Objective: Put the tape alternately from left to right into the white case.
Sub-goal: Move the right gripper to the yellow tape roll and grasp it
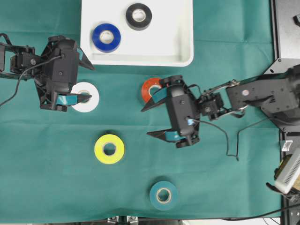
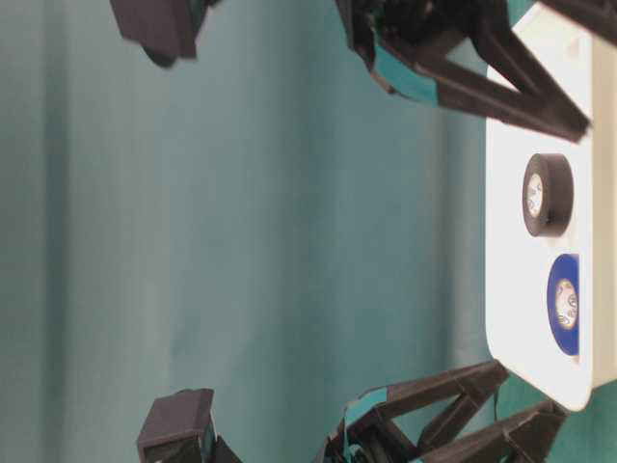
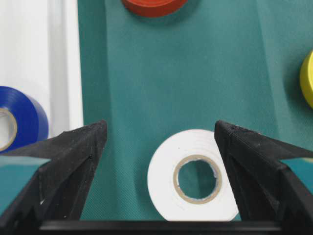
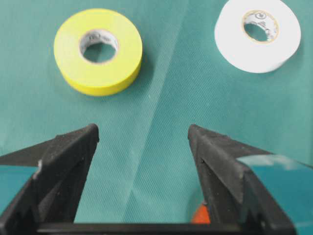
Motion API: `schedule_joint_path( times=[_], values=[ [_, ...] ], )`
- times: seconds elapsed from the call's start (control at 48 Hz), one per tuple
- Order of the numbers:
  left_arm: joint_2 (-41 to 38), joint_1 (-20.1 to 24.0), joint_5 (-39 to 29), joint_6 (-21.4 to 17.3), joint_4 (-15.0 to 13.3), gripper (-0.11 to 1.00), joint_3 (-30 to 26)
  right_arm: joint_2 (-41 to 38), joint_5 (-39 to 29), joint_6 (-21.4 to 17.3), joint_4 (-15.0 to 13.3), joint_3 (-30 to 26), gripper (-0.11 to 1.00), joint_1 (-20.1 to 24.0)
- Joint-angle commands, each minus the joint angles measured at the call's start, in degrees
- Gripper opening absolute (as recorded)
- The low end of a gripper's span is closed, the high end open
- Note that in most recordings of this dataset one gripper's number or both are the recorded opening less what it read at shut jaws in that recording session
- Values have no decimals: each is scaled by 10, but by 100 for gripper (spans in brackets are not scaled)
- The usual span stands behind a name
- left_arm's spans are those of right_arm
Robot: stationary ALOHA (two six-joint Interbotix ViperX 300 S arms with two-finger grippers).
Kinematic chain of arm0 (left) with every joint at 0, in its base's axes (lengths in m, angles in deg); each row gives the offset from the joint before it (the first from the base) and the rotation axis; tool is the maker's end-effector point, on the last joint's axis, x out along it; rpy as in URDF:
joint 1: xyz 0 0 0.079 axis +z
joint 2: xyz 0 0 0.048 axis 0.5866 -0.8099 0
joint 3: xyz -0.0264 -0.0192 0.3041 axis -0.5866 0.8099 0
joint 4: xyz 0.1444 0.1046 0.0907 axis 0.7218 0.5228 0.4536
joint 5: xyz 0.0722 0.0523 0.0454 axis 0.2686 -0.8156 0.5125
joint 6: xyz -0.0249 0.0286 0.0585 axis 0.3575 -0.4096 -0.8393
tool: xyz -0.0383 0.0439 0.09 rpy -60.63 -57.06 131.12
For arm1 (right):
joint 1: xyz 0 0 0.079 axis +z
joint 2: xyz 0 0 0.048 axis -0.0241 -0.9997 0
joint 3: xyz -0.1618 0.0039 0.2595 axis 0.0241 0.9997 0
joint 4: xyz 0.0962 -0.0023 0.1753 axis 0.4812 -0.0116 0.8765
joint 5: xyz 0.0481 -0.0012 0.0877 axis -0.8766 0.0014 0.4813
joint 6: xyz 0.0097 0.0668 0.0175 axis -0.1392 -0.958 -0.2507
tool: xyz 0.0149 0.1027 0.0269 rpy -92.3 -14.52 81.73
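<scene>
Both sets of jaws gaping wide, gripping nothing: left gripper (image 1: 83, 80) hanging over the white roll (image 1: 85, 97), right gripper (image 1: 149, 121) hovering beside red (image 1: 149, 89). Already sitting inside the white case (image 1: 183, 60): blue (image 1: 106, 37), black (image 1: 138, 16). Waiting below it: yellow (image 1: 109, 149), teal (image 1: 163, 195).

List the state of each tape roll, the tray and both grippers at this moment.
Blue tape roll: flat in white plastic tray.
Black roll: in tray.
White roll: on cloth.
Red roll: on cloth.
Yellow roll: on cloth.
Teal roll: on cloth.
Left gripper: open.
Right gripper: open.
</scene>
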Motion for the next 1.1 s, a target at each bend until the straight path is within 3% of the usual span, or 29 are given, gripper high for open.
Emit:
schedule_joint_path(
  times=[0.0,0.229,0.459,1.084],
  values=[
    [7,-1,3,1,-1,69,-11,-14,8,-12,1,-27,78,2],
    [5,-1,3,1,0,69,-10,-83,-1,-49,1,-93,78,3],
    [6,-2,1,1,-1,69,-8,-133,-61,-58,1,-159,78,7],
    [6,-1,0,1,-1,69,-7,-229,-105,-89,1,-256,78,25]
  ],
)
